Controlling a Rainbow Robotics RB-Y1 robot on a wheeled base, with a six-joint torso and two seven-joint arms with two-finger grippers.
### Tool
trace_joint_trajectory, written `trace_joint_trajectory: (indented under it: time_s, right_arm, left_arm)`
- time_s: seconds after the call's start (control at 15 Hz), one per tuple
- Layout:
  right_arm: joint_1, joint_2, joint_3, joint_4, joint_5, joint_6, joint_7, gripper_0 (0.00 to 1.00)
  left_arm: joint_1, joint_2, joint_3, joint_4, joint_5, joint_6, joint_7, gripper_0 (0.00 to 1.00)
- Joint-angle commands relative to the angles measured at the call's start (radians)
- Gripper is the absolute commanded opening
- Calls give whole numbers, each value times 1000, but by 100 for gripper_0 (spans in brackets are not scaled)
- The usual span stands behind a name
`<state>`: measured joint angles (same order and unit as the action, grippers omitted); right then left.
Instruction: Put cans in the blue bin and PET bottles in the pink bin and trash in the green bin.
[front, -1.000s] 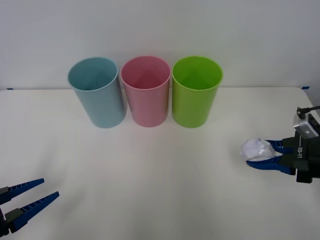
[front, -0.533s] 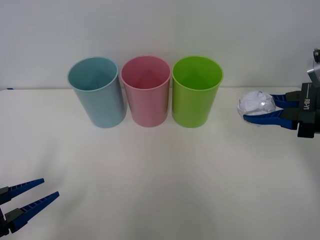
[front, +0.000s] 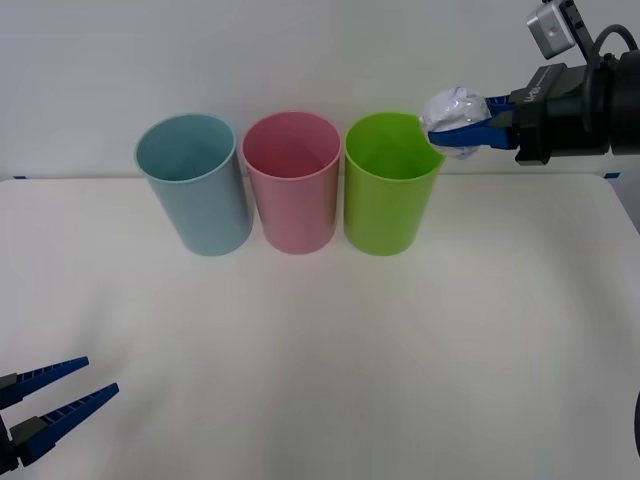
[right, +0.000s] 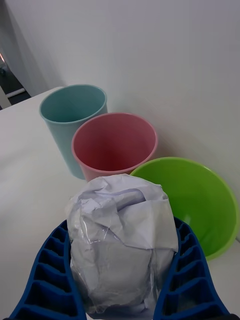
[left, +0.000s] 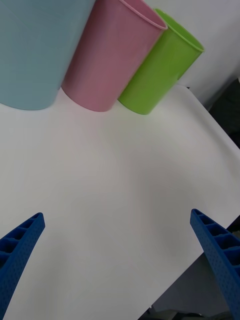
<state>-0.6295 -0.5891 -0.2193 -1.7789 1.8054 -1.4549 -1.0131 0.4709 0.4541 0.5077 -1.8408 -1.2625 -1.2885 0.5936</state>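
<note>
Carrying the trash (front: 455, 107), pinched between the right gripper (front: 470, 128) fingers, raised at the green bin (front: 392, 190) right rim, likely for dropping inside. Left gripper (front: 55, 398) parked near-left over the tabletop (front: 320, 340), fingers spread, empty.

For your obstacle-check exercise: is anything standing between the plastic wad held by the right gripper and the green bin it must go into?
Nothing visible does. The right gripper holds the trash raised beside the green bin, level with its rim on the robot's right. The bin's mouth is open. The pink bin stands on its far side, and the left gripper waits near the table's front edge.
</note>
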Motion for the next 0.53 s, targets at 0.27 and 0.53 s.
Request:
trace_joint_trajectory:
  time_s: [0.27, 0.53]
  right_arm:
    - [-191, 25, 139, 141, 173, 7, -159, 0]
    - [-268, 124, 144, 237, 331, 5, -153, 0]
  left_arm:
    - [0, 0, 0, 0, 0, 0, 0, 100]
    - [0, 0, 0, 0, 0, 0, 0, 100]
